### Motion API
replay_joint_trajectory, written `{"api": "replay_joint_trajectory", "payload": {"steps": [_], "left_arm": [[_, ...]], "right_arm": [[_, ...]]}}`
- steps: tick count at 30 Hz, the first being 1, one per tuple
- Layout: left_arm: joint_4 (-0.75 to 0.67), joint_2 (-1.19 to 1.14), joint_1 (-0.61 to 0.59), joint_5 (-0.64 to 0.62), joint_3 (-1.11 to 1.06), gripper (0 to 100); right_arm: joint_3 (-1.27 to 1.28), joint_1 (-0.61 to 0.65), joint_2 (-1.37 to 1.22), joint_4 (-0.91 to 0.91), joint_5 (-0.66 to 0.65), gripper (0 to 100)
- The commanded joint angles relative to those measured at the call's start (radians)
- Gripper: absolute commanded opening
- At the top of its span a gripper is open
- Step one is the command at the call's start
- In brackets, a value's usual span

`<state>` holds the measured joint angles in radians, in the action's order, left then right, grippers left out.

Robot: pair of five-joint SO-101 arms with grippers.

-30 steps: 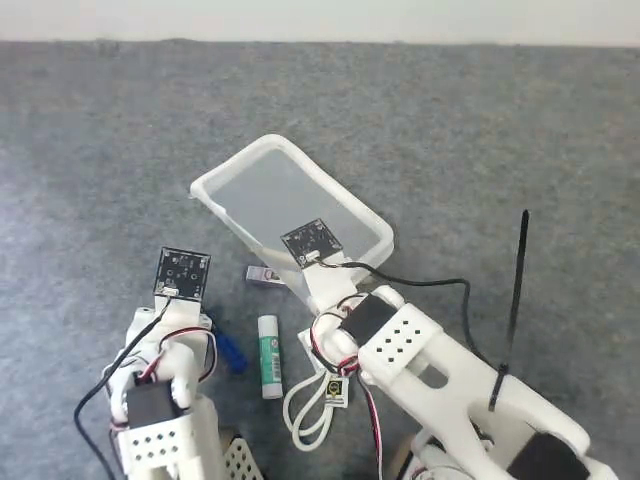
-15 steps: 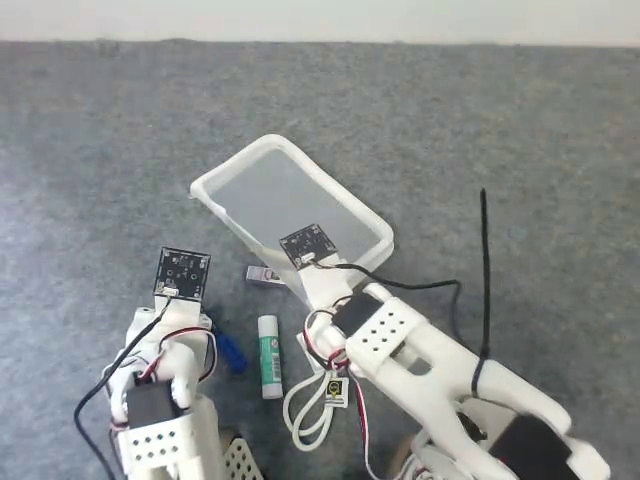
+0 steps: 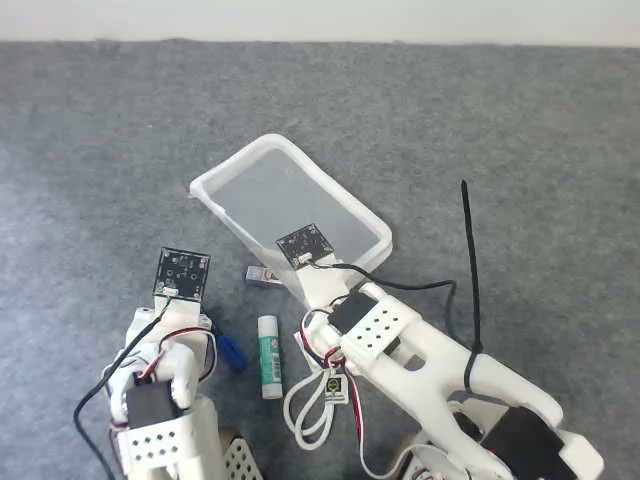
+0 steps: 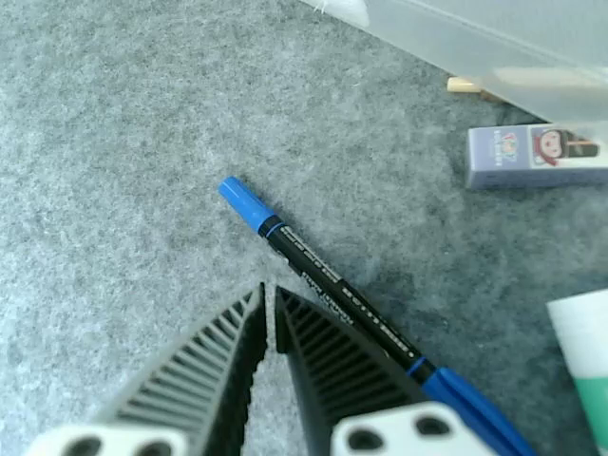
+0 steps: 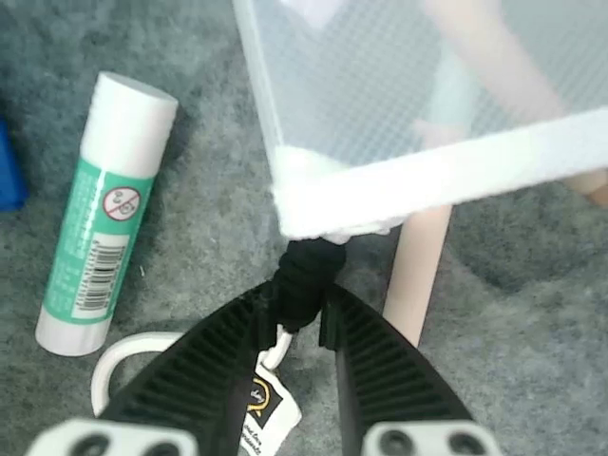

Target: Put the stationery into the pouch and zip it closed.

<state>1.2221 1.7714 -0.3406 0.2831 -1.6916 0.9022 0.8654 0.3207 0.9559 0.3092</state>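
My right gripper (image 5: 299, 306) clamps the black zipper pull (image 5: 306, 274) of the pouch (image 3: 280, 195) at centre frame; my left gripper (image 4: 269, 296) is clenched, empty, beside the pen (image 4: 328, 283).

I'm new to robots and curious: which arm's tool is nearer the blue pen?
Left. The left tool hangs just beside the blue pen, jaws together. The right tool is farther off, past the glue stick, clamped on the black pull at the pouch corner.
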Motion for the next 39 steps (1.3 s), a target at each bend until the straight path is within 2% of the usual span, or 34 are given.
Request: {"api": "replay_joint_trajectory", "payload": {"steps": [1,5,10,21,33,37,39], "left_arm": [[-0.003,0.003,-0.005,0.002,0.050,1],[-0.003,0.003,-0.005,0.002,0.050,1],[-0.003,0.003,-0.005,0.002,0.050,1],[-0.003,0.003,-0.005,0.002,0.050,1],[-0.003,0.003,-0.005,0.002,0.050,1],[-0.003,0.003,-0.005,0.002,0.050,1],[-0.003,0.003,-0.005,0.002,0.050,1]], "right_arm": [[-0.017,-0.036,-0.001,-0.021,0.031,8.5],[-0.017,-0.039,-0.001,-0.021,0.084,9.5],[-0.014,-0.038,-0.002,-0.021,0.123,16.6],[-0.029,-0.038,-0.093,-0.077,0.123,12.5],[-0.071,-0.042,-0.174,-0.018,0.120,12.0],[-0.072,-0.042,-0.174,-0.025,0.035,1.0],[-0.080,-0.042,-0.173,-0.018,0.000,1.6]]}}
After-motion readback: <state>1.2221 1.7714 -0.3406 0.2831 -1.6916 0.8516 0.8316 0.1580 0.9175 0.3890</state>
